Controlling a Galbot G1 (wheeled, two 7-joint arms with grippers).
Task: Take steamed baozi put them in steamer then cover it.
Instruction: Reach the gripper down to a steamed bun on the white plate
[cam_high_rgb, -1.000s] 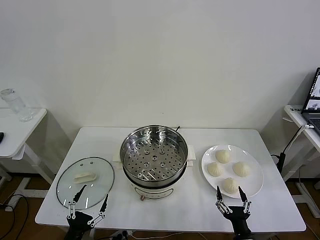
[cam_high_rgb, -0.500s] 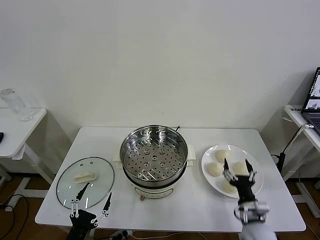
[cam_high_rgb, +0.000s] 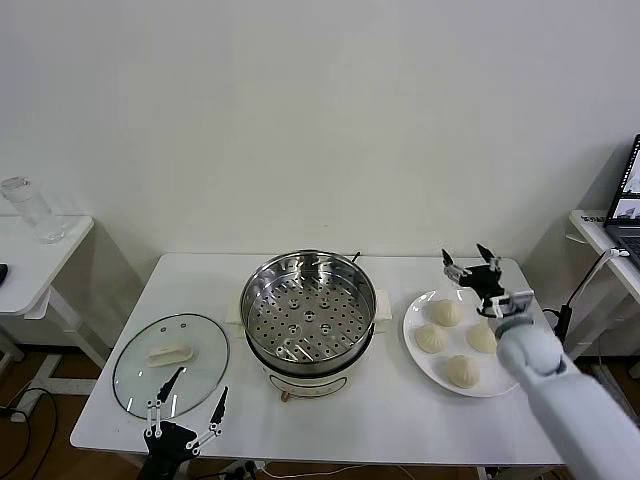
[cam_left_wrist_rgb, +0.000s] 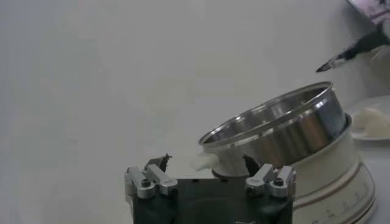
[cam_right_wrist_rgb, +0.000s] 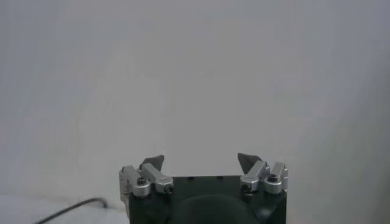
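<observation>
Right gripper (cam_high_rgb: 468, 258), fingers spread and empty, hovers above four pleated cream-white dough buns (cam_high_rgb: 446, 313) on a glossy round white plate (cam_high_rgb: 512, 379).

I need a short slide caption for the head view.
Open right gripper above plate of four baozi; steamer empty, cover aside.

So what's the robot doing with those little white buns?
It's getting ready to steam them. All four baozi sit on the white plate, and the steamer has none in it. The right gripper hovers open above the plate's far edge, holding nothing. The left gripper waits open by the glass cover, which lies flat on the table.
</observation>
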